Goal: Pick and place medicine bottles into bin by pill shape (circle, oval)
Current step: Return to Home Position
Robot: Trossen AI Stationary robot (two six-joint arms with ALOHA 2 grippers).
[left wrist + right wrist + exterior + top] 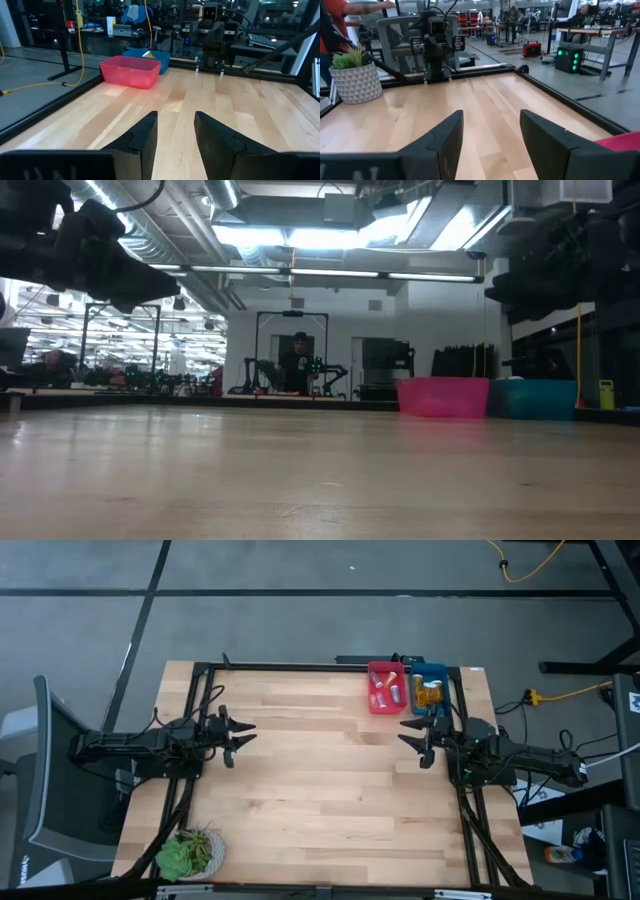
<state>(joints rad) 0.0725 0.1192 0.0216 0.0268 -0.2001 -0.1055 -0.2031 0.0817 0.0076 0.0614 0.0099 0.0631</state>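
Several medicine bottles lie inside two bins at the table's far right: pale and orange ones in the red bin (386, 688), orange ones in the blue bin (429, 690). The bins also show in the low view (443, 396) and in the left wrist view (131, 71). My left gripper (238, 736) is open and empty above the table's left side. My right gripper (415, 734) is open and empty above the right side, just near of the bins. No bottle shows on the bare tabletop.
A potted green plant (188, 853) in a white patterned pot stands at the table's near left corner; it also shows in the right wrist view (354, 80). A black frame (300, 665) runs along the table's edges. People show in the room beyond the table.
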